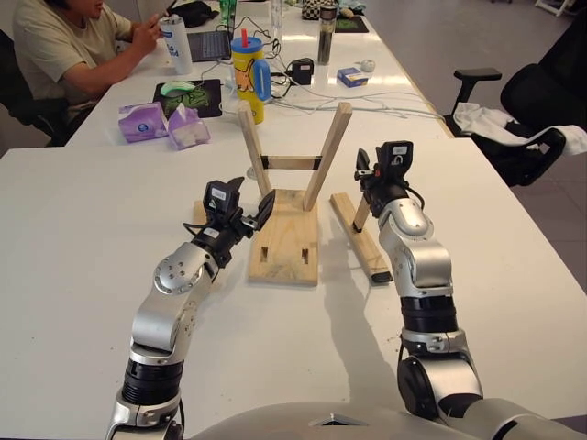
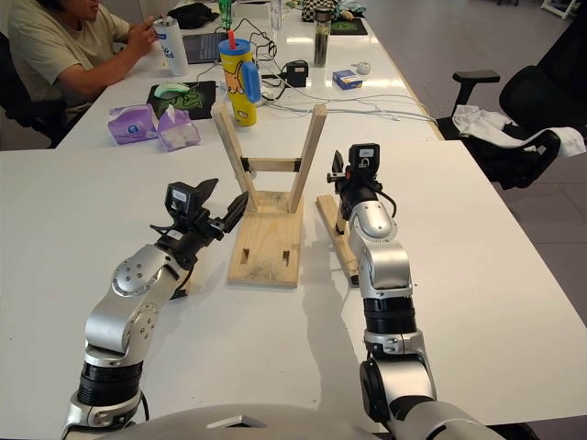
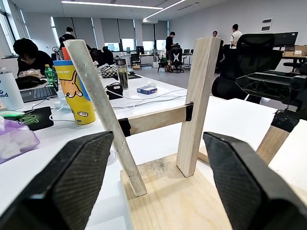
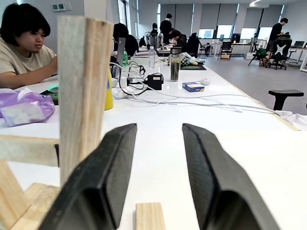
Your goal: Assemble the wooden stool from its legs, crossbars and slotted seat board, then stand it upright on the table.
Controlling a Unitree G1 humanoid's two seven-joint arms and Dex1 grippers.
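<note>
The slotted seat board lies flat on the white table. Two legs stand slanted in its far slots, joined by a crossbar. My left gripper is open just left of the board, its wide-set fingers facing those legs. A second leg piece lies on the table right of the board, and a short wooden piece rises from it. My right gripper hangs open over that piece, whose end shows low between the fingers without touching them.
On the table behind stand a yellow bottle, tissue packs, a mouse mat and cables. A seated person is at the far left. An office chair stands off the right edge.
</note>
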